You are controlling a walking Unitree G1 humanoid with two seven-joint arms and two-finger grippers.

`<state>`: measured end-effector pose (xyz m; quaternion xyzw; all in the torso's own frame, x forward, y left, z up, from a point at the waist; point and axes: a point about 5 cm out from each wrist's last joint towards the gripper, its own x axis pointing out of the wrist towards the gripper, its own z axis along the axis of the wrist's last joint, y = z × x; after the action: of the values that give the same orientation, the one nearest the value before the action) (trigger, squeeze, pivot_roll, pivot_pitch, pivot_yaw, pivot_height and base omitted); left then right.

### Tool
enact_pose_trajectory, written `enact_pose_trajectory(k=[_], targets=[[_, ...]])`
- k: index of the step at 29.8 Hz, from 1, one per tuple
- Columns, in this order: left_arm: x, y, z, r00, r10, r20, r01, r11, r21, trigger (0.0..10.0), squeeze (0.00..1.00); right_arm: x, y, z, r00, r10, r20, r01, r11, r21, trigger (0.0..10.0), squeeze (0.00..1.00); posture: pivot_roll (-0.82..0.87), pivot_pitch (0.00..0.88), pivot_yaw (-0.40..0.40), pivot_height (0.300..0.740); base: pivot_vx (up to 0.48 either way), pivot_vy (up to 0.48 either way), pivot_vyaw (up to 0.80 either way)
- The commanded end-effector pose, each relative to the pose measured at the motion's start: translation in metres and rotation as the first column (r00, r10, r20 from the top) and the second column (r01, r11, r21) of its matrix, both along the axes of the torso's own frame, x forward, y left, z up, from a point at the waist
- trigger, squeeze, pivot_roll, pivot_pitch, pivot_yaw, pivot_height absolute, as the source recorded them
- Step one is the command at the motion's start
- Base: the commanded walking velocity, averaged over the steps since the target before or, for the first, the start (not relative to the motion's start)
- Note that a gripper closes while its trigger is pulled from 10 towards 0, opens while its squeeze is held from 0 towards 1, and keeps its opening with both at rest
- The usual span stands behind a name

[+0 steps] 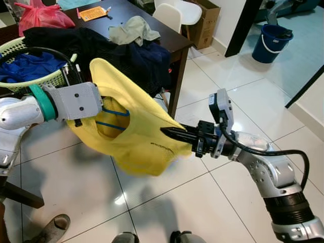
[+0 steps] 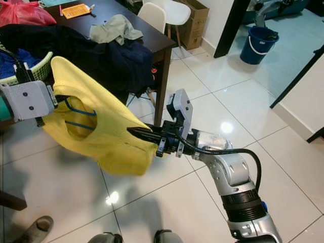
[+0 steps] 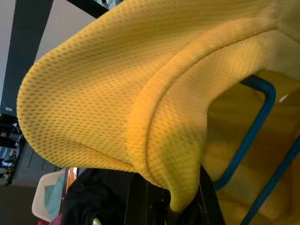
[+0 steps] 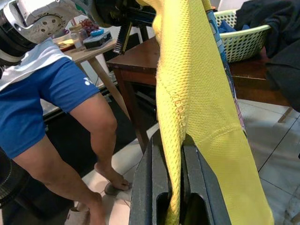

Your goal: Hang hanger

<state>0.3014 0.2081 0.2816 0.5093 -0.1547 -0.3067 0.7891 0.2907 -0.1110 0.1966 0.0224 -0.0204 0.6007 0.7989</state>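
Containers first: there's a light green laundry basket (image 1: 35, 81) on the dark wooden table (image 1: 172, 40) at the robot's left, stuffed with blue clothing (image 1: 25, 66), and a big heap of dark clothes (image 1: 131, 58) spills over the table beside it. A red plastic bag (image 1: 43, 15) sits at the far end of the table and a grey-green rag (image 1: 132, 29) lies on top of the heap. Over by the doorway there's a blue bucket (image 1: 271, 43) on the floor, can't tell what's in it, and a cardboard box (image 1: 205, 23) against the wall behind a white chair (image 1: 169, 15).

Now the main thing: a yellow mesh shirt (image 1: 136, 131) is stretched out in mid air over the tiled floor (image 1: 238, 86), between the two arms. Through the neck opening you can see the blue hanger (image 1: 114, 119) inside it, thin blue bars, and the left wrist view shows them running under the collar.

The left gripper (image 3: 164, 206) is up at the collar end, with its fingers closed at the neck opening. The right gripper (image 4: 176, 168) has its fingers clamped onto the shirt near its small print, with the fabric pinched right between them.

A person in blue shorts (image 4: 42, 103) stands next to the table in the right wrist view.
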Motion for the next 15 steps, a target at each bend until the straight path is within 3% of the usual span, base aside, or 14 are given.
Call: enact_pose_trajectory(k=[1,7,8,9,12,15], targets=[[0.001,0.006,0.007,0.998,0.042,0.044,-0.042,0.999,0.005,10.0,0.00,-0.001,0.001,-0.001,1.000,0.007,0.005,-0.007,1.000,-0.009,10.0,0.00,0.08,0.084,0.044,0.740,0.000,0.000,0.00],[0.006,0.011,0.020,0.982,0.100,0.162,-0.099,0.995,-0.014,10.0,0.00,-0.001,0.001,-0.002,1.000,0.004,0.007,-0.003,1.000,-0.018,10.0,0.00,0.08,0.086,0.044,0.740,0.000,0.000,0.00],[0.008,0.013,0.034,0.954,0.137,0.265,-0.132,0.991,-0.037,10.0,0.00,-0.002,0.001,-0.004,1.000,0.007,0.008,-0.006,1.000,-0.031,10.0,0.00,0.08,0.088,0.044,0.740,0.000,0.000,0.00],[0.008,0.013,0.034,0.954,0.137,0.265,-0.132,0.991,-0.037,10.0,0.00,-0.002,0.001,-0.004,1.000,0.007,0.008,-0.006,1.000,-0.031,10.0,0.00,0.08,0.088,0.044,0.740,0.000,0.000,0.00],[0.006,0.014,0.055,0.912,0.161,0.378,-0.138,0.987,-0.086,10.0,0.00,0.000,0.000,-0.009,1.000,-0.014,0.022,0.016,0.997,-0.070,10.0,0.00,0.08,0.087,0.044,0.740,0.000,0.000,0.00],[0.004,0.014,0.060,0.909,0.155,0.387,-0.129,0.987,-0.092,10.0,0.00,0.003,-0.001,-0.011,0.998,-0.042,0.044,0.046,0.994,-0.098,10.0,0.00,0.08,0.087,0.043,0.740,0.000,0.000,0.00]])
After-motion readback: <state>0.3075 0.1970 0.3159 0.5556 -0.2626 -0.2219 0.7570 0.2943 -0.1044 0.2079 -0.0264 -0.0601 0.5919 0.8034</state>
